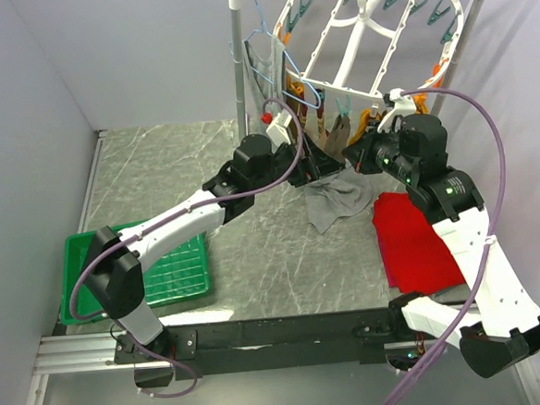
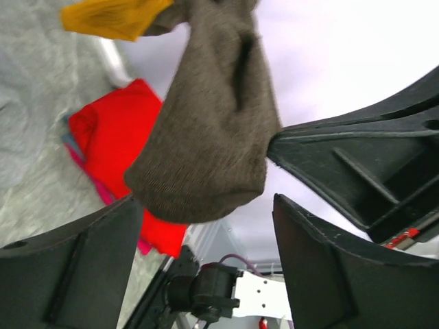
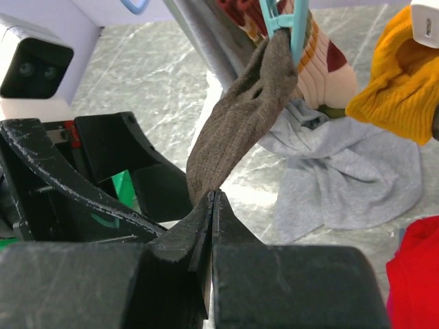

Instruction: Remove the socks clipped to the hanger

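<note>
The white round hanger (image 1: 369,29) hangs tilted from the rack, with socks clipped along its lower rim (image 1: 339,128). A brown sock (image 3: 240,123) hangs from a teal clip (image 3: 298,27). A striped sock (image 3: 322,62) and a mustard sock (image 3: 398,75) hang beside it. My right gripper (image 3: 212,199) is shut beside the brown sock's toe and shows in the top view (image 1: 352,155). My left gripper (image 2: 206,267) is open, its fingers (image 2: 68,274) just below the brown sock (image 2: 206,123). It shows in the top view (image 1: 328,168).
A grey tank top (image 1: 339,202) lies on the table under the socks. A red cloth (image 1: 416,239) lies at the right. A green tray (image 1: 163,270) sits at the front left. A thin blue wire hanger (image 1: 274,63) hangs on the rack post (image 1: 238,66).
</note>
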